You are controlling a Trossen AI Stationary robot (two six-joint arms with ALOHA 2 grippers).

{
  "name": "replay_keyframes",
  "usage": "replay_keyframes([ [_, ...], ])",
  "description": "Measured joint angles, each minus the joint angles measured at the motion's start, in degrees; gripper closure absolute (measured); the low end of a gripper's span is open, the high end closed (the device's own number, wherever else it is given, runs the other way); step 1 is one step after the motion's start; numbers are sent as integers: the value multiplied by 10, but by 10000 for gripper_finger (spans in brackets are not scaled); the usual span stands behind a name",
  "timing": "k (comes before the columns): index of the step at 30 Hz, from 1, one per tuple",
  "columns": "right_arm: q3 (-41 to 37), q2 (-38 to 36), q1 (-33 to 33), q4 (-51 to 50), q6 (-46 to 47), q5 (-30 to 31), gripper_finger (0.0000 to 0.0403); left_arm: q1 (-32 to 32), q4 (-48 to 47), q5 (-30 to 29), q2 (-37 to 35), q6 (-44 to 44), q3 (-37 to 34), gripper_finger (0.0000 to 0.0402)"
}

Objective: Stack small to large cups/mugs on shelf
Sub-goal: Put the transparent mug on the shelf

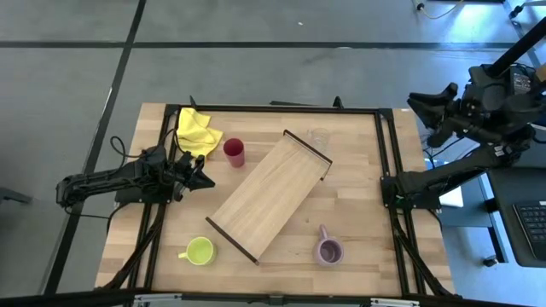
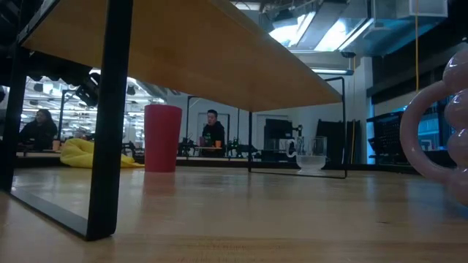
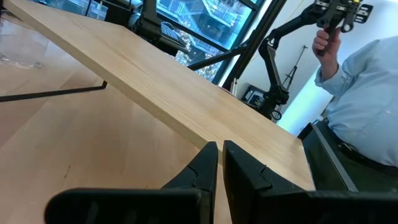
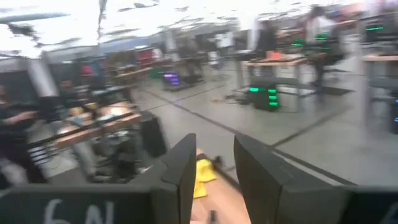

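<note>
The light-wood shelf (image 1: 269,194) lies slantwise mid-table, standing on its dark end rails (image 2: 110,117). The dark red tumbler (image 1: 234,152) stands upright on the table just left of the shelf's far end. The lime-yellow mug (image 1: 200,251) stands near the front left, and the lilac mug (image 1: 328,250) near the front right, both upright. My left gripper (image 1: 205,176) is shut and empty, low over the table left of the tumbler and a little nearer the front, pointing at the shelf (image 3: 174,93). My right gripper (image 1: 426,107) is open and empty, off the table's right edge.
A yellow cloth (image 1: 196,130) lies at the far left corner. A clear cup (image 1: 318,136) stands by the shelf's far end. A dark frame (image 1: 388,170) runs along the table's edges. A person (image 3: 367,106) is beyond the table.
</note>
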Motion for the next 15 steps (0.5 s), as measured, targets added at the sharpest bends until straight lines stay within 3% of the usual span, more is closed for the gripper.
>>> replay_keyframes([
  [6, 37, 0, 0, -23, -26, 91, 292, 0, 0, 0, 0, 0, 0, 382],
  [11, 75, 0, 0, 20, -54, 143, 292, 0, 0, 0, 0, 0, 0, 382],
  [15, 101, -1, 0, 46, -137, 164, 292, 0, 0, 0, 0, 0, 0, 382],
])
